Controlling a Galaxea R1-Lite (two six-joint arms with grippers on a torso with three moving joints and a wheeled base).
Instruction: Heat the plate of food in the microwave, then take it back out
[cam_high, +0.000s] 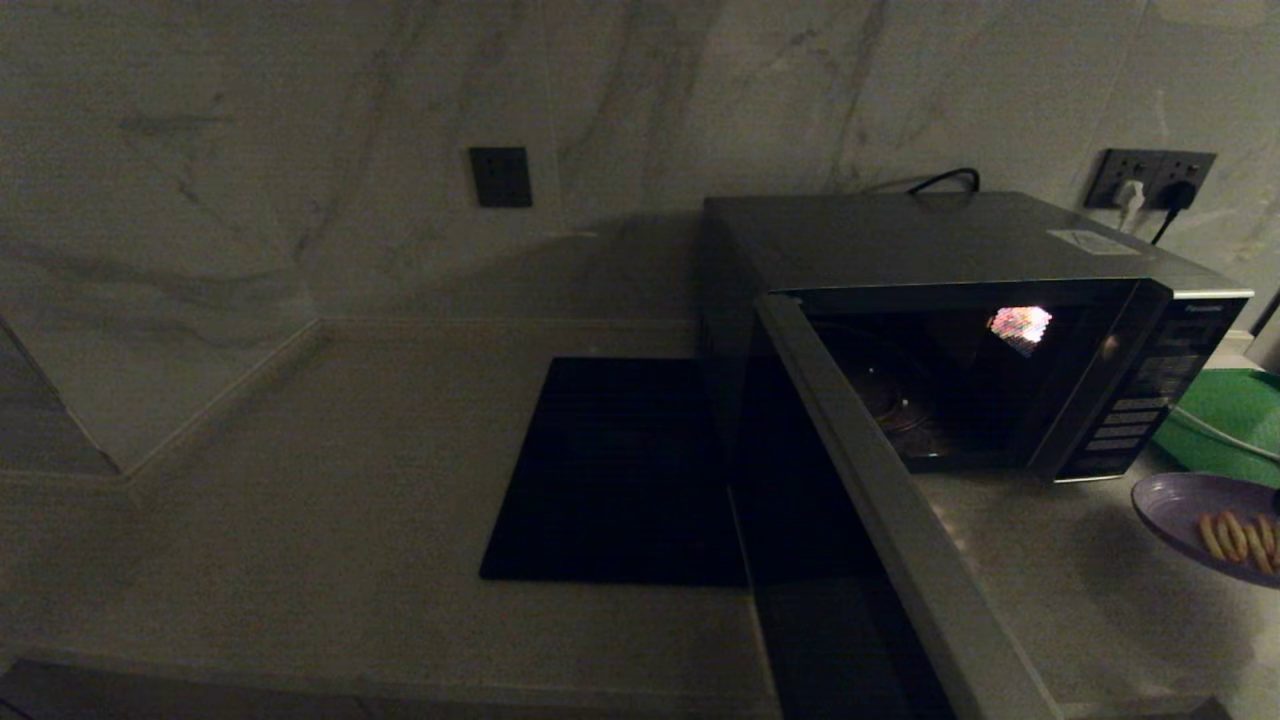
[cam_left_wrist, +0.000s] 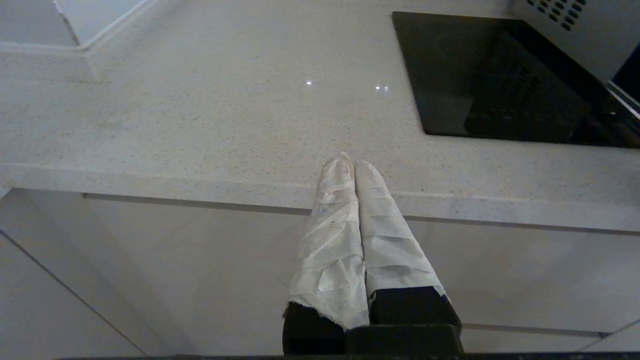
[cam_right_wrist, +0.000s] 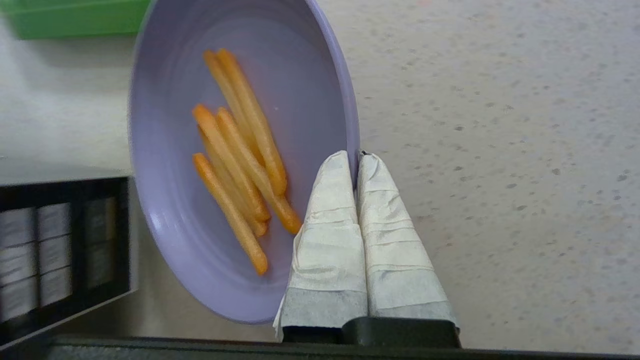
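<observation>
The step in hand is to carry the plate of food (cam_high: 1190, 515) away from the microwave (cam_high: 960, 330) and set it down on the bench. In the head view the plate shows at the right edge of the frame, lower right, in front of the button panel and near the green tray (cam_high: 1225, 420). It looks lifted above the bench (cam_high: 300, 500), with a shadow under it, but I judge this only from the shadow. In the right wrist view the right pincer (cam_right_wrist: 357, 160) is closed on the rim of the plate, one finger inside and one outside, and the fries (cam_right_wrist: 240, 155) lie in the middle.

The microwave door (cam_high: 880, 520) stands wide open toward the lower centre of the frame, and the cavity is lit and shows no plate inside.

The next move calls for lowering the plate to the bench while it stays level, so that the fries do not slide.

The left pincer (cam_left_wrist: 354, 162) is closed on nothing, parked at the front edge of the bench, well apart from the black mat (cam_high: 620, 470).
</observation>
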